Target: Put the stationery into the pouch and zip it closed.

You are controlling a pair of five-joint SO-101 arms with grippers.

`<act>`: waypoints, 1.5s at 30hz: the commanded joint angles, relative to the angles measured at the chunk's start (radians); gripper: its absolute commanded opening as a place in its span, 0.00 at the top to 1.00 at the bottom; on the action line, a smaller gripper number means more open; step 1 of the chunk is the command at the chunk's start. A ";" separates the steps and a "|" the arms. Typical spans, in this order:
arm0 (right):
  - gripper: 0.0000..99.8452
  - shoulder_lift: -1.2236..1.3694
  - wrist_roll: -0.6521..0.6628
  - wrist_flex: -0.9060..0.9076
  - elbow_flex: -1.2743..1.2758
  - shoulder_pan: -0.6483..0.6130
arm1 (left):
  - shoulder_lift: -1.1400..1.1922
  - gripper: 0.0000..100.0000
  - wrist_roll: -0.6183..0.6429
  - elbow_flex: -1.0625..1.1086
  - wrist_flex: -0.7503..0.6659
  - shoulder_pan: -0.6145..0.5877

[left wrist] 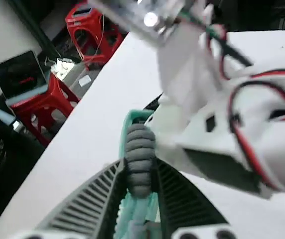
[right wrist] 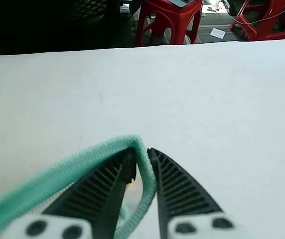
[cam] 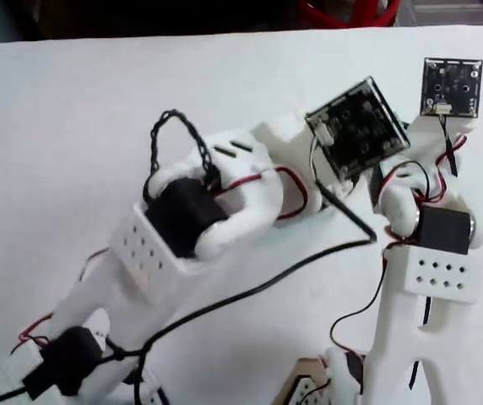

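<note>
The teal pouch [right wrist: 77, 169] lies under both wrists. In the right wrist view my right gripper [right wrist: 141, 155] is shut on the pouch's teal corded edge, which loops between its black ribbed fingers [right wrist: 175, 189]. In the left wrist view my left gripper [left wrist: 140, 172] is shut on a grey corded zip pull [left wrist: 138, 149], with the teal pouch [left wrist: 135, 118] just past it. The right arm's white wrist [left wrist: 217, 129] sits close in front. From above, the left arm [cam: 182, 219] and the right arm [cam: 431, 253] meet at the upper right and hide the pouch. No stationery is visible.
The white table [cam: 73, 110] is bare to the left and towards the back. A black cable [cam: 250, 291] runs across the front. Red stools [right wrist: 167, 15] and a dark floor lie beyond the table's far edge. A small brown-rimmed part [cam: 305, 380] sits at the front edge.
</note>
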 commanded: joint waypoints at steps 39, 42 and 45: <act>0.98 0.036 -0.043 -0.007 0.038 -0.038 | -0.424 0.81 0.083 0.097 0.328 -0.223; 0.98 0.036 -0.043 -0.005 0.040 -0.038 | -0.421 0.81 0.086 0.344 0.213 -0.274; 0.98 0.036 -0.043 -0.005 0.040 -0.038 | -0.472 0.80 0.087 0.606 0.012 -0.266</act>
